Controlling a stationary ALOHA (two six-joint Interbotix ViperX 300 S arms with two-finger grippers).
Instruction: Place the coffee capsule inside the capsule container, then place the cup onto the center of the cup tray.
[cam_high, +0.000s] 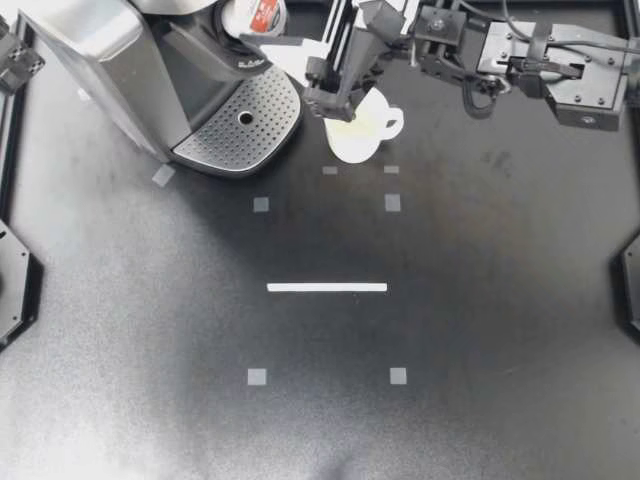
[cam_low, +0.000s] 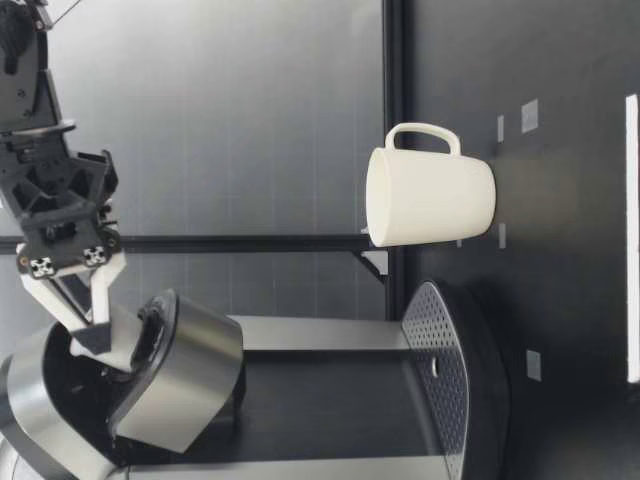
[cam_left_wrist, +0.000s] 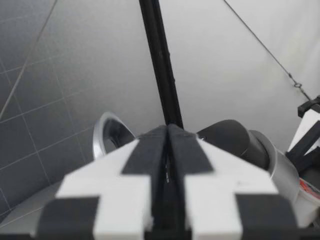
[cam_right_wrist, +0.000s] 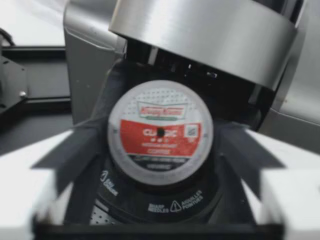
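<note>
My right gripper (cam_high: 268, 30) reaches in over the top of the coffee machine (cam_high: 100, 50). In the right wrist view its two pads stand open on either side of the coffee capsule (cam_right_wrist: 160, 132), foil lid facing the camera. The capsule sits in the mouth of the black capsule container (cam_right_wrist: 167, 202), under the machine's raised lid (cam_right_wrist: 200, 35). Part of its side wall shows above the ring, so I judge it is not pressed fully home. The capsule's axis looks lined up with the container's, so what remains is a straight push along that axis. My left gripper (cam_left_wrist: 167, 145) is clenched on nothing. It sits off at the machine's far side, looking past the lid. The cup (cam_high: 360, 128) stands upright on the table just beside the machine's cup tray (cam_high: 225, 138), on my right arm's side. Its handle points away from the machine, so the right arm is much the nearer for moving it.
</note>
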